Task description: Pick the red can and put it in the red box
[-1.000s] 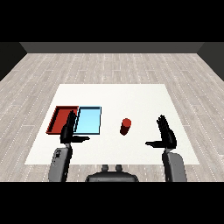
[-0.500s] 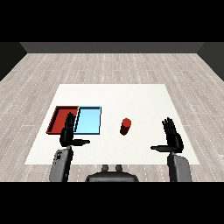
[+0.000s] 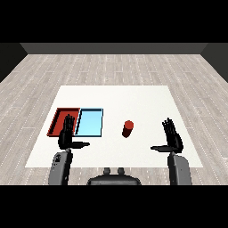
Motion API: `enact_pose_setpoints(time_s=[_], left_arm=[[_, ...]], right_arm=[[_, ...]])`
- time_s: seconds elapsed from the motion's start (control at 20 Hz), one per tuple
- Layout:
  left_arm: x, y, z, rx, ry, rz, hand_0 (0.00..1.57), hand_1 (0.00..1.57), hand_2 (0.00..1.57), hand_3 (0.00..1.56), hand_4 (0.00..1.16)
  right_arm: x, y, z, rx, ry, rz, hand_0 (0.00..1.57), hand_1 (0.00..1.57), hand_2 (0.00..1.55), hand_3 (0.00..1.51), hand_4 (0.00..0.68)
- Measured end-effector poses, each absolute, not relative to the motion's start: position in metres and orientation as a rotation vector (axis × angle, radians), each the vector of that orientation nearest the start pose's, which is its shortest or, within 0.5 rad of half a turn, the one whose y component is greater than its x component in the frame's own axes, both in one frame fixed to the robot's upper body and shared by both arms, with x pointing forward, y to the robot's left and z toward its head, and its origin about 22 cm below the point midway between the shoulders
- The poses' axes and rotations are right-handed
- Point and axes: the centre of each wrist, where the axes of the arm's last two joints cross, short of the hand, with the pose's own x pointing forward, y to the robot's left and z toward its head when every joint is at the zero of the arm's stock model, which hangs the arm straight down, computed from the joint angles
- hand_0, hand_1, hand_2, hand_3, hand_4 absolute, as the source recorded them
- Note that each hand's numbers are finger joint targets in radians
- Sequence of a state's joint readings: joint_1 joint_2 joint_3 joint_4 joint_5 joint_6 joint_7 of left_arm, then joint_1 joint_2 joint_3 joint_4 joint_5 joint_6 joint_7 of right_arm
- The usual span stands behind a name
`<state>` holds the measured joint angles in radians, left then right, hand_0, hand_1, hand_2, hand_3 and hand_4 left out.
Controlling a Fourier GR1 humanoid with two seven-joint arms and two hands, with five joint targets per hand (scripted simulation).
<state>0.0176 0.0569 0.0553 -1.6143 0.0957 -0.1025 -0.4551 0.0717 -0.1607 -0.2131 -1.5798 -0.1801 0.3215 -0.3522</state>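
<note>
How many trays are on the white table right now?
2: a shallow red tray at the table's left, and a light blue tray directly right of it. None appear hidden.

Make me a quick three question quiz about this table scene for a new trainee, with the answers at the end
1. True or false: the red can lies inside the red tray.
2. Which tray is nearer the can? A. red B. light blue
3. Fill in: the right hand holds ____.

Key:
1. False; the can stands on the table, apart from both trays.
2. B, the light blue tray.
3. Nothing; its fingers are straight, like those of the left hand.
</note>
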Motion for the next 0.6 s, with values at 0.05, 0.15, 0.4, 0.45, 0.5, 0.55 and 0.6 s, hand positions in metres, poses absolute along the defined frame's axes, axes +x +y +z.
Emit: enact_pose_setpoints(time_s=[0.05,0.15,0.4,0.45,0.5,0.55,0.6], left_arm=[[0.24,0.255,0.012,-0.067,-2.057,0.01,0.0,0.0,0.0,0.0,0.0],[0.238,0.255,0.012,-0.063,-2.065,0.014,0.0,0.0,0.0,0.0,0.0],[0.24,0.247,0.009,-0.064,-2.064,0.023,0.0,0.0,0.0,0.0,0.0],[0.236,0.246,0.011,-0.067,-2.062,0.027,0.0,0.0,0.0,0.0,0.0],[0.236,0.249,0.013,-0.071,-2.062,0.032,0.0,0.0,0.0,0.0,0.0],[0.234,0.249,0.011,-0.07,-2.068,0.036,0.0,0.0,0.0,0.0,0.0],[0.236,0.252,0.01,-0.073,-2.068,0.039,0.0,0.0,0.0,0.0,0.0]], right_arm=[[0.222,-0.323,0.002,0.095,-1.896,0.037,0.0,0.0,0.0,0.0,0.0],[0.223,-0.32,0.003,0.1,-1.884,0.043,0.0,0.0,0.0,0.0,0.0],[0.235,-0.304,0.007,0.105,-1.871,0.062,0.0,0.0,0.0,0.0,0.0],[0.234,-0.303,0.006,0.11,-1.867,0.059,0.0,0.0,0.0,0.0,0.0],[0.236,-0.302,0.007,0.113,-1.861,0.057,0.0,0.0,0.0,0.0,0.0],[0.239,-0.302,0.008,0.114,-1.855,0.059,0.0,0.0,0.0,0.0,0.0],[0.244,-0.296,0.008,0.118,-1.851,0.065,0.0,0.0,0.0,0.0,0.0]])
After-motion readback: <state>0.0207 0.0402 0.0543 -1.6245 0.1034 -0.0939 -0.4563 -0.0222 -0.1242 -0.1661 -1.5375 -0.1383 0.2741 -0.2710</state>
